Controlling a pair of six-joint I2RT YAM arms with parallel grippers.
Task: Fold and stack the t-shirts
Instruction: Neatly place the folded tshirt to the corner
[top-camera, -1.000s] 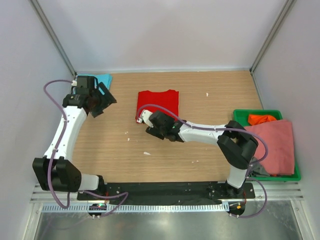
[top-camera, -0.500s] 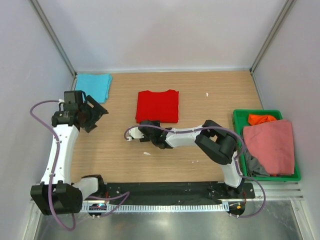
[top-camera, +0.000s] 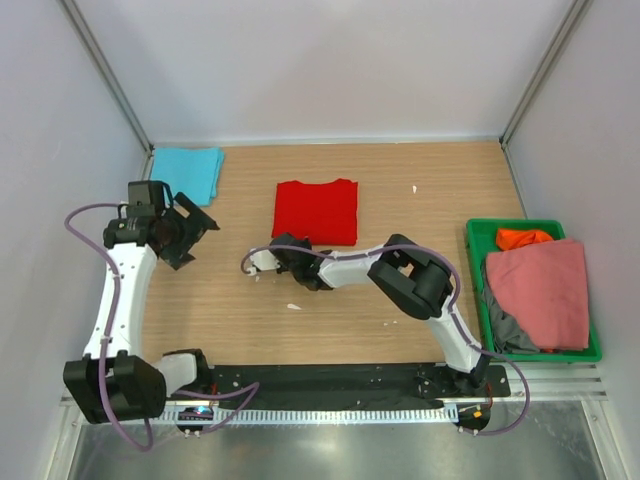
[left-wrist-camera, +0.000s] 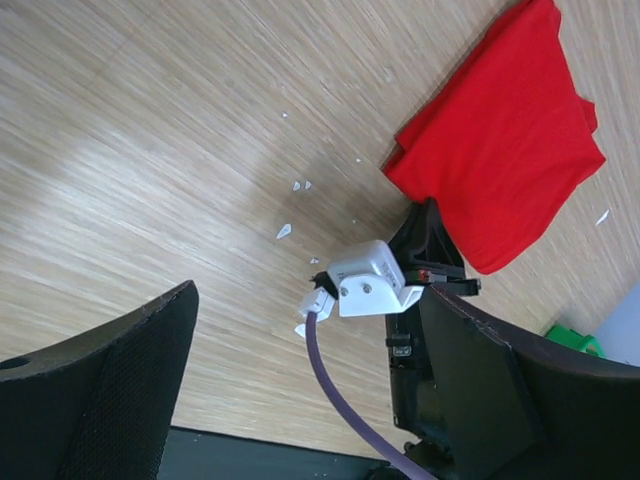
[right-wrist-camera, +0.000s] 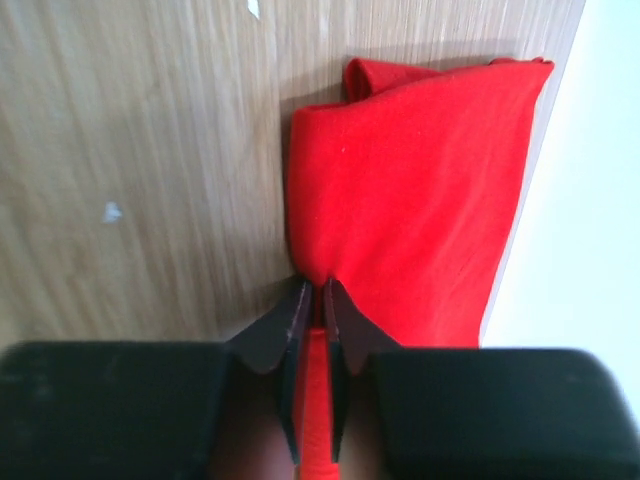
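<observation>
A folded bright red t-shirt (top-camera: 316, 210) lies flat at the table's middle, and the left wrist view has it (left-wrist-camera: 500, 150) at upper right. My right gripper (top-camera: 292, 247) sits at its near left corner; the right wrist view shows the gripper (right-wrist-camera: 313, 290) shut on a pinch of the red t-shirt's (right-wrist-camera: 400, 190) edge. A folded turquoise t-shirt (top-camera: 187, 168) rests at the far left corner. My left gripper (top-camera: 190, 232) hovers open and empty near the left side, just in front of the turquoise t-shirt and apart from it. In its own view the left gripper (left-wrist-camera: 305, 300) looks at the right arm's wrist.
A green crate (top-camera: 480, 232) stands at the right edge. It holds a salmon pink t-shirt (top-camera: 540, 290) draped on top, an orange one (top-camera: 522, 238) behind and a dark grey one (top-camera: 500, 330) beneath. Small white scraps (top-camera: 293, 306) dot the wood.
My right gripper slid left along the red t-shirt's near edge and shut on its corner. My left arm pulled back from the turquoise t-shirt toward me and opened wider.
</observation>
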